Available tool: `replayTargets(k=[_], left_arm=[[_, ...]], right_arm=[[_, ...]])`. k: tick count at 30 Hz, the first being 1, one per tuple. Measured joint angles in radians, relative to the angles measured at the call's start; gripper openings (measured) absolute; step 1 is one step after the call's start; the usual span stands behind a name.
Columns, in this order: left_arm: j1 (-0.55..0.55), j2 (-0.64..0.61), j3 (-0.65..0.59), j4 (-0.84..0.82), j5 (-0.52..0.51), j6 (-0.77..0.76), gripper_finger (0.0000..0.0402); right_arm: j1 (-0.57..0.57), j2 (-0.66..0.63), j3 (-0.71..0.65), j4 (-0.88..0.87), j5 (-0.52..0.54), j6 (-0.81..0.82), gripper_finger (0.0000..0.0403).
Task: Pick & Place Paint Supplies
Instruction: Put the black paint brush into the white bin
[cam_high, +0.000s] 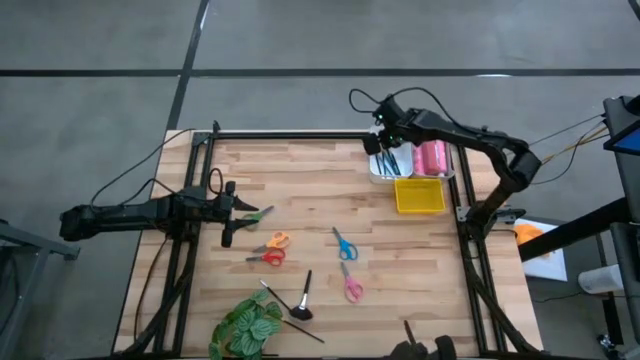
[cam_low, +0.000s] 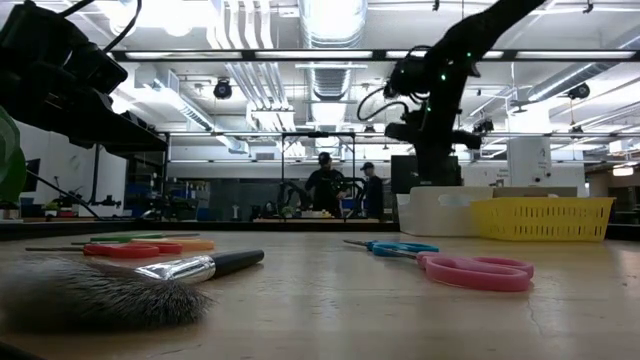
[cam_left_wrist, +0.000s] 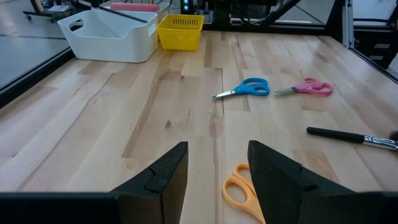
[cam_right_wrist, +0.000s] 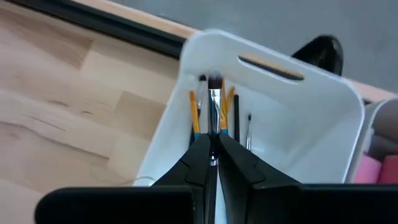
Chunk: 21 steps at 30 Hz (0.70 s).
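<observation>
The big soft brush (cam_low: 100, 290) lies nearest on the table, then the pink scissors (cam_low: 478, 270) and blue scissors (cam_low: 392, 247) before the white bin (cam_low: 435, 212). The right gripper (cam_right_wrist: 212, 152) hangs over the white bin, its jaws clamped on a thin brush (cam_right_wrist: 214, 102) above other brushes inside. The left gripper (cam_left_wrist: 214, 171) waits well apart from the bin with jaws apart, over the green scissors.

Bin (cam_high: 385, 165) at table's (cam_high: 300, 170) two o'clock corner, holding brushes (cam_right_wrist: 214, 106); tubes (cam_high: 431, 156) just beside it at three o'clock; basket (cam_high: 419, 195) directly at six o'clock of both. Five scissors (cam_high: 345, 243) scattered mid-table. Large brush (cam_high: 303, 297) and plant (cam_high: 247, 325) toward seven o'clock. Right gripper (cam_high: 385, 150) over bin; left gripper (cam_high: 240, 212) at nine o'clock edge.
</observation>
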Motion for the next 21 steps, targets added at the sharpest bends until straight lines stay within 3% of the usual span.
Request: replayTargets(k=[15,21], left_arm=[[0.0,0.0,0.0,0.0,0.0,0.0,0.0169],[0.0,0.0,0.0,0.0,0.0,0.0,0.0169]], right_arm=[[-0.034,0.027,-0.142,0.148,-0.053,0.054,0.0022],[-0.048,0.027,-0.145,0.148,-0.063,0.054,0.0088]])
